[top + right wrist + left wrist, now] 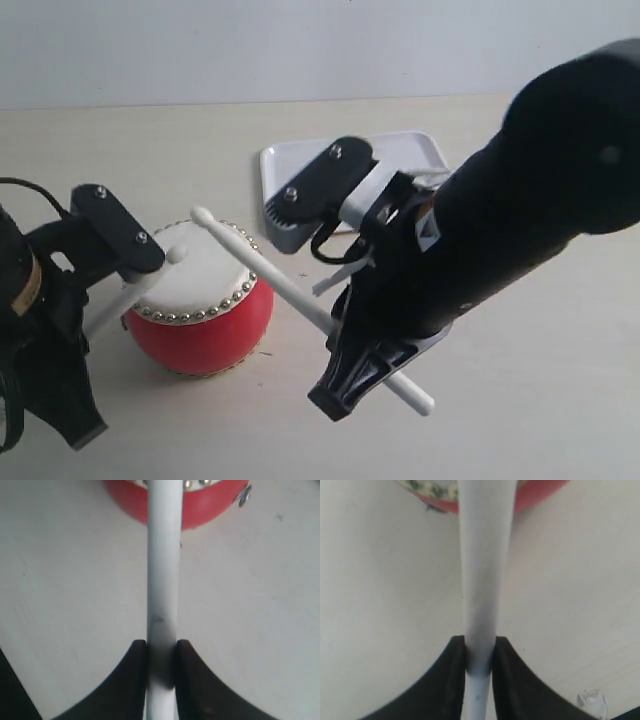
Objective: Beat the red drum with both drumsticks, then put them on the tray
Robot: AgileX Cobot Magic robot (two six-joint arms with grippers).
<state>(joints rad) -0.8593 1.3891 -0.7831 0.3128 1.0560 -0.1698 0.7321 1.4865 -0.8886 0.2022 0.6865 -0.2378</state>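
Two sticks in play, both clamped: left gripper (479,647) pinches the left drumstick (482,580), right gripper (161,647) the right drumstick (163,560), tips over the one red drum (200,325), near left. One white tray (410,150) lies beyond, farther right.

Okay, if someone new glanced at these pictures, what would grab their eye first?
The red drum sits left of centre, with two pale bead tips over its cream top. The right tool is shut on the right stick, its bulky black arm filling the foreground; the left tool is shut on the left stick. A white tray lies behind.
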